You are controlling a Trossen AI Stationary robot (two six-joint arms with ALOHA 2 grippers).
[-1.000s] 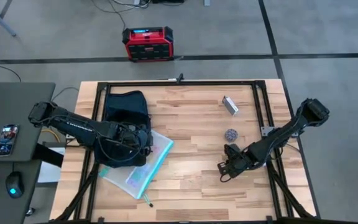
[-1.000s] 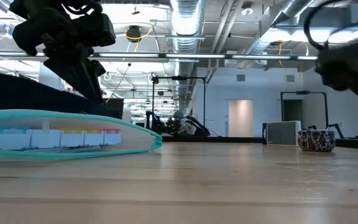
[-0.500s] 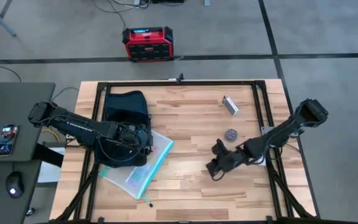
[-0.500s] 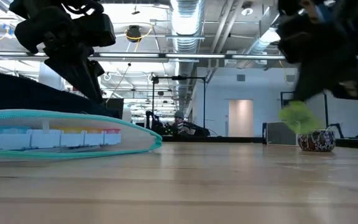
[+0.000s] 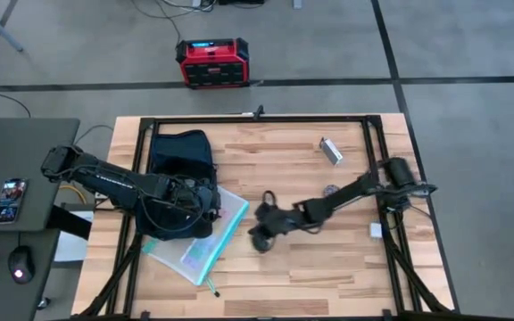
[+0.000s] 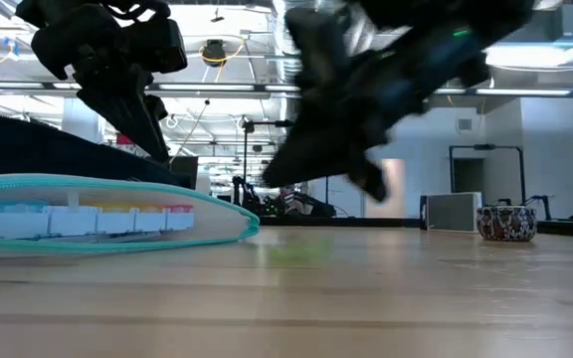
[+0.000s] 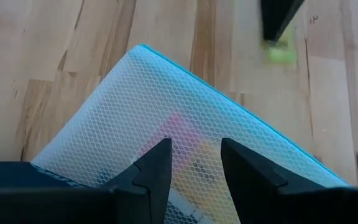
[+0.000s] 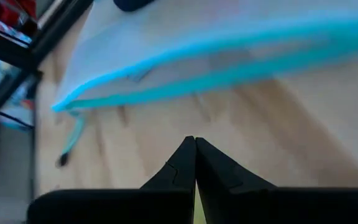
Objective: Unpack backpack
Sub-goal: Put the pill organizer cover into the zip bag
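**Right arm reaching across counter toward mesh pouch; left arm parked over backpack**

Backpack (image 5: 180, 153): dark navy fabric, lying at the far left part of the wooden counter (image 5: 293, 276), its near end hidden under the left arm. In the low view it shows only as a dark mass behind the pouch.

Mesh pouch (image 5: 205, 239): pale, see-through, teal zipper edge, flat on the counter just beside the near end of the backpack, one corner pointing toward counter centre. Coloured items show through the mesh in the low view and the left wrist view. A thin teal cord or pen (image 5: 213, 287) lies at its near corner.

Left pincer (image 7: 194, 165): above the pouch where it meets the backpack, fingers parted with a clear gap, nothing between them.

Right pincer (image 8: 195, 163): arm stretched from the right side toward counter centre, its end near the pouch's corner but apart from it, blurred in the high and low views. In the right wrist view the fingertips are pressed together; a sliver of yellow-green shows at their base, and a yellow-green blob (image 7: 279, 51) shows under the tip in the left wrist view. What it is, cannot tell.

Elsewhere on the counter: a small silver rectangular object (image 5: 330, 151) at the far right part, a small patterned bowl (image 6: 506, 223) nearer the middle right. A red-and-black box (image 5: 212, 62) sits on the floor beyond the counter.
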